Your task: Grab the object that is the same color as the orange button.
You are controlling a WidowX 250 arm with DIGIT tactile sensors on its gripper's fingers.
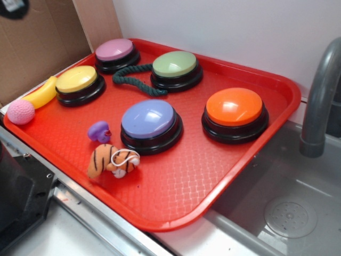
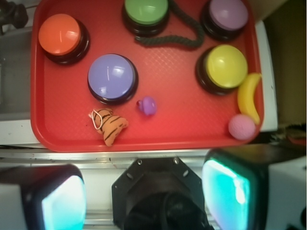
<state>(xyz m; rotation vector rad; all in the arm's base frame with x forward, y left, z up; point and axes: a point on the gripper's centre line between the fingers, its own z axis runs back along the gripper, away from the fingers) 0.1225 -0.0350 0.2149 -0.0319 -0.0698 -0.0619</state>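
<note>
5 buttons on tray (image 1: 277, 88); tiger toy (image 1: 112, 161) beside duck (image 1: 99, 131), near front edge

The tabletop (image 1: 85, 234) carries a red tray (image 1: 181, 192), which lies just ahead of the hand (image 2: 144, 196) and overhangs a grey sink (image 1: 277, 213) on one side. A yellow banana (image 1: 41, 94) rests at the tray's edge, far from the sink.

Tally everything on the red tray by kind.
Buttons: 5, starting with the orange button
Plush tiger: 1
Purple duck: 1
Pink ball: 1
Banana: 1
Green rope: 1
Total: 10
</note>
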